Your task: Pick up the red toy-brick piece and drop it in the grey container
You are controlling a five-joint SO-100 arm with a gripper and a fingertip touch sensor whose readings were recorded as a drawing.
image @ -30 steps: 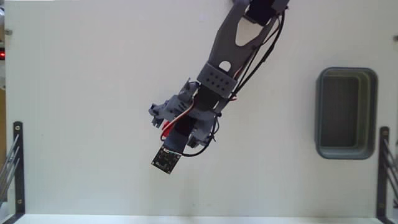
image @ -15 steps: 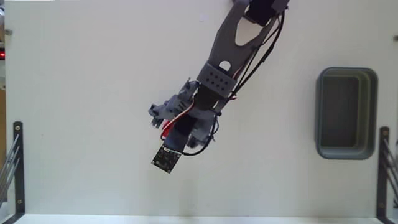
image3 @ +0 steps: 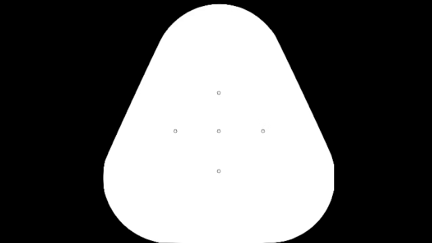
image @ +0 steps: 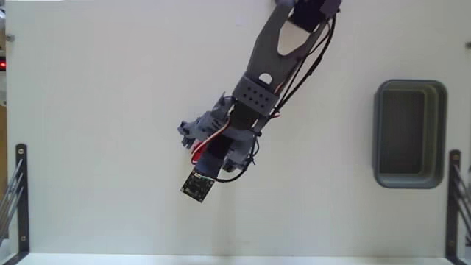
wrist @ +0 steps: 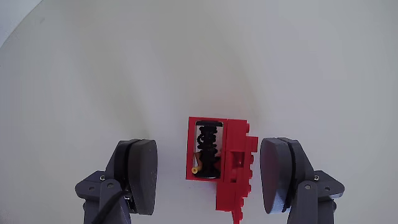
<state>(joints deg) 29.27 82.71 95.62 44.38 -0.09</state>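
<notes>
White table [image: 110, 110]: gripper [wrist: 211, 163] straddles red toy-brick piece [wrist: 233, 165].

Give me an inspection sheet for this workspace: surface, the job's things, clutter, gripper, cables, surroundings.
Surface: white table, bare and clean.
Job's things: red toy-brick piece lies on the table between the fingers, nearer the right one in the wrist view; grey container stands empty at the right of the fixed view.
Clutter: nothing seen.
Gripper: gripper open, straddling the brick, neither finger touching it.
Cables: black cables run along the arm; red wires near the wrist.
Surroundings: black metal brackets at both table edges.
</notes>
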